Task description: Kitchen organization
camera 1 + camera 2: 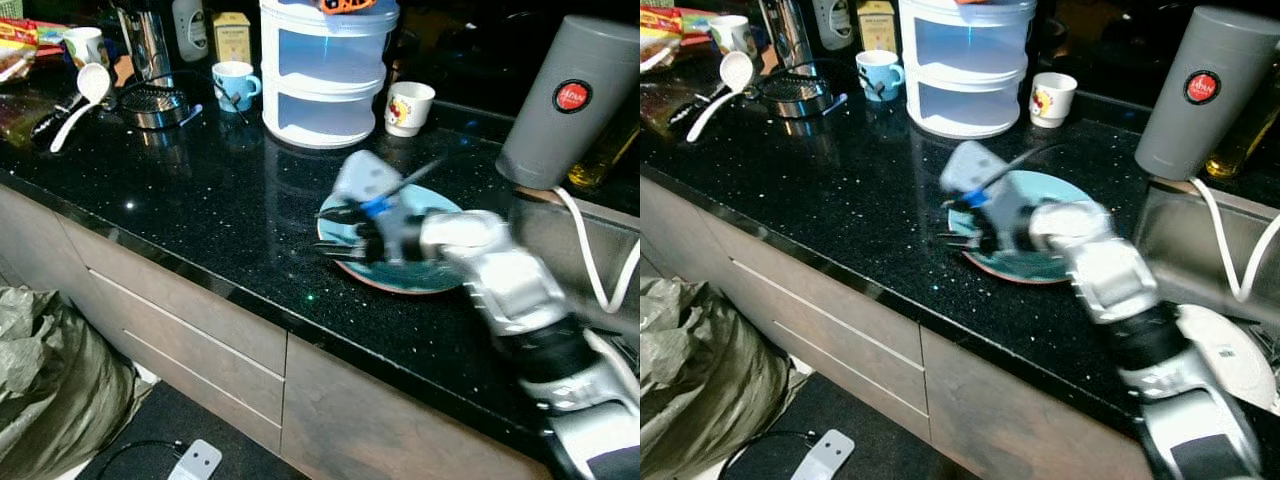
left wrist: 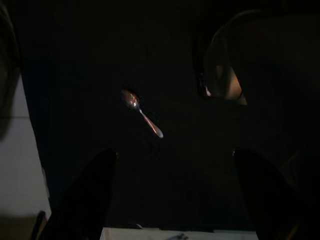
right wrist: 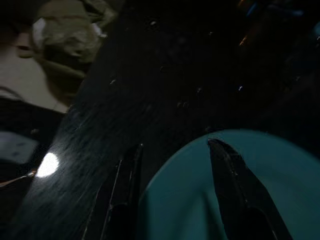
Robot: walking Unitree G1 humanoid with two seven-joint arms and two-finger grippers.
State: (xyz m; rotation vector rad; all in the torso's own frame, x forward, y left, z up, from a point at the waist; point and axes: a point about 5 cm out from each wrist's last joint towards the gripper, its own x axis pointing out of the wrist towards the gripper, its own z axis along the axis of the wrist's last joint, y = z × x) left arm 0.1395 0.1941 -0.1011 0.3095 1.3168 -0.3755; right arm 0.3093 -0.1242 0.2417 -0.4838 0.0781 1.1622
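the right gripper (image 3: 172,150) was held low over the black countertop (image 1: 200,200) at the near-left edge of a teal plate (image 1: 430,275), which lay flat near the counter's front edge, just left of the sink (image 1: 1200,250). its two black fingers (image 3: 230,170) were spread apart, one over the plate's surface and the other over the bare counter just outside the rim; whether they touched the plate could not be told. the arm was blurred in the head views.

the left gripper (image 2: 175,165) was seen in a very dark wrist view, its fingers set wide apart with nothing between them, and a small metal spoon (image 2: 141,112) was made out lying beyond them.

farther back on the counter stood a stacked white container (image 1: 328,70), a white mug (image 1: 408,108), a blue cup (image 1: 235,85) and a grey cylinder (image 1: 570,100) by the sink.
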